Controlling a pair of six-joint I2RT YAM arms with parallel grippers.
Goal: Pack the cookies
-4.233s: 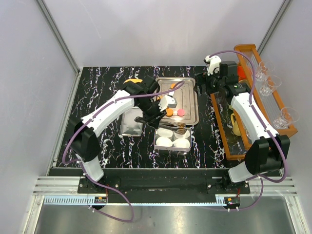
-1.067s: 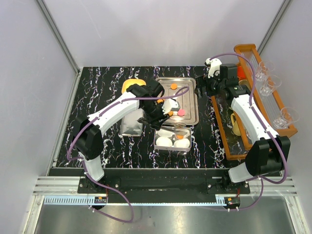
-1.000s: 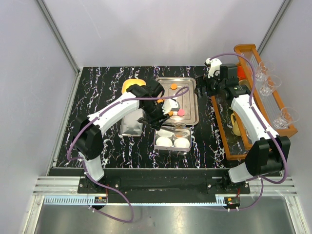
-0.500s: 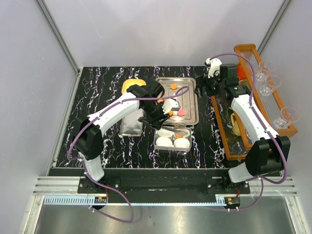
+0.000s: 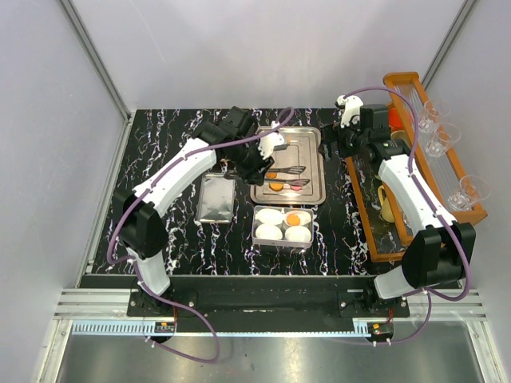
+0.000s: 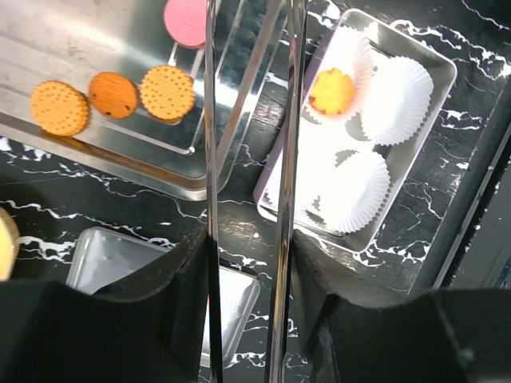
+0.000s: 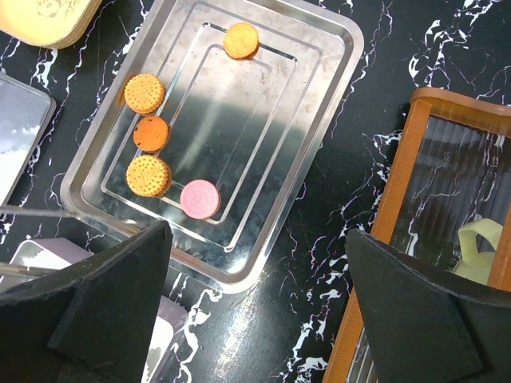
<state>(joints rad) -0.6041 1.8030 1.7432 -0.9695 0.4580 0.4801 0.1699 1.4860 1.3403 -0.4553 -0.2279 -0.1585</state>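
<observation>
Several orange cookies [image 7: 144,92] and one pink cookie [image 7: 200,199] lie on the steel tray [image 7: 319,120]. One more orange cookie [image 6: 333,90] sits in a white paper cup [image 6: 403,88] inside the small steel container [image 5: 257,236]. My left gripper [image 6: 251,239] is shut on metal tongs [image 6: 287,120]. In the top view the tongs [image 5: 294,170] reach over the tray with their blades apart and nothing between them. At the tray's right edge my right gripper [image 7: 255,319] stands open and empty.
A flat silver lid [image 5: 215,199] lies left of the container. A yellow dish [image 7: 48,20] sits beyond the tray's far left corner. A wooden tray [image 5: 375,223] with a yellow cup and glasses [image 5: 437,145] lines the right side.
My left arm has swung from over the container back to the tray, tongs still in its grip. An orange cookie now lies uncovered in a paper cup. The right arm has stayed still.
</observation>
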